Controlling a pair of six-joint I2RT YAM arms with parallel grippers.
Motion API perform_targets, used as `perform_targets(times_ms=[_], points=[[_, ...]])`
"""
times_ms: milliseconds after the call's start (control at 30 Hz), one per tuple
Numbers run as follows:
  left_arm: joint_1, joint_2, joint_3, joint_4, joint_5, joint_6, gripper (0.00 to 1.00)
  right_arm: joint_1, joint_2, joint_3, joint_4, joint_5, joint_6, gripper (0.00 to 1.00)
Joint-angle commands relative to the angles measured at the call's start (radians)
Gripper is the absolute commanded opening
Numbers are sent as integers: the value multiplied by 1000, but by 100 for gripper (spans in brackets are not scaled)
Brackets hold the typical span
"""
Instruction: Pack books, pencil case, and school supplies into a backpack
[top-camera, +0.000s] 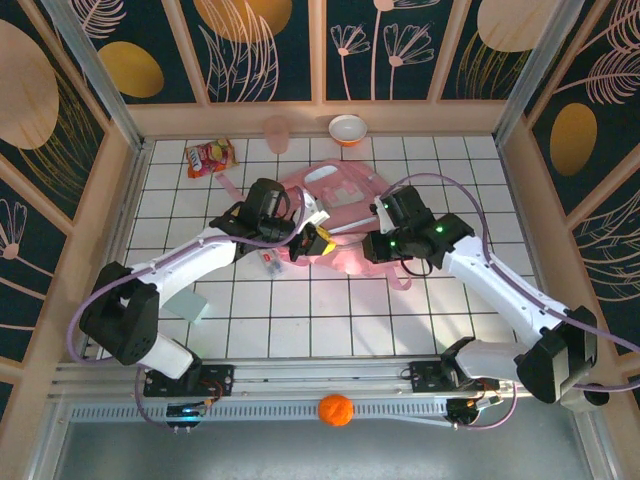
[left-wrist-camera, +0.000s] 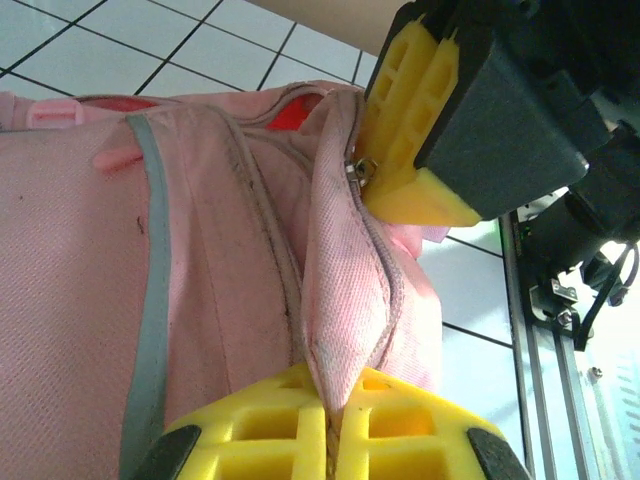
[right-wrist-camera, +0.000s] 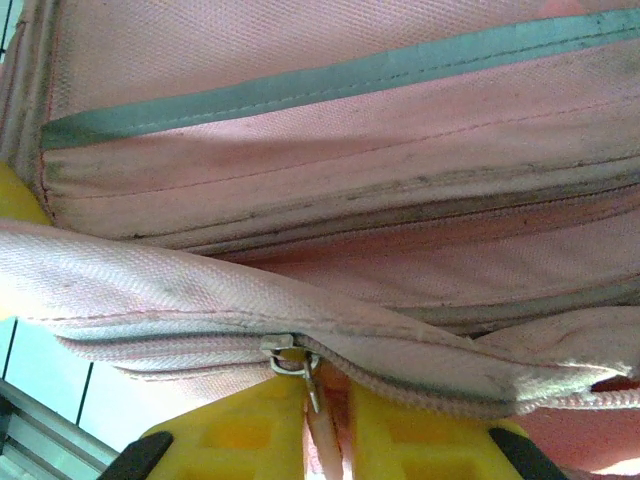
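The backpack (top-camera: 345, 255) lies mid-frame, soft and floppy, so it will likely sag and drag rather than lift whole. Your left gripper (left-wrist-camera: 335, 440) is clamped on a fabric fold beside the zip. Your right gripper (right-wrist-camera: 325, 440) sits at the zipper pull (right-wrist-camera: 292, 362), grip unclear; take that pull, not loose cloth.

A white tiled surface (top-camera: 330, 310) with dark grid lines sits inside a pale wooden frame (top-camera: 450, 118). Behind it and at both its sides rise navy wall panels (top-camera: 250, 62) patterned with gold ovals and pink line-drawn leaves. A metal rail (top-camera: 320, 372) runs along its near edge.
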Motion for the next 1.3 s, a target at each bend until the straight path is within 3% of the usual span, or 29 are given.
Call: perform_targets(times_ms=[0,200,333,400,500,567,733,900,1033,1100,1167,1267], points=[[14,-69,27,90,98,-40,0,-13,-28,-50,35,8,8,18],[14,-76,23,132,111,-72,0,-3,-77,-107,112,9,52,17],[14,-78,20,99,63,-32,0,-1,-143,-133,103,18,84,0],[18,-82,0,82,29,13,0,-12,-180,-147,85,9,73,0],[27,-86,-31,44,-13,118,0,-33,-197,-148,50,-67,22,0],[31,-94,-42,8,-57,214,0,-27,-173,-134,18,-193,-17,0],[34,-112,-125,81,-180,378,0,146,-160,-153,39,-217,5,0],[35,-42,-105,81,-166,508,2,229,-180,-231,183,-197,100,0],[37,-8,-94,81,-206,565,16,243,-169,-259,266,-116,160,0],[37,-11,-86,65,-192,568,35,243,-159,-268,310,-96,177,0],[37,-35,-81,23,-131,573,61,242,-147,-271,347,-96,180,0],[8,-89,-116,22,-78,570,76,234,-126,-271,371,-120,173,0]])
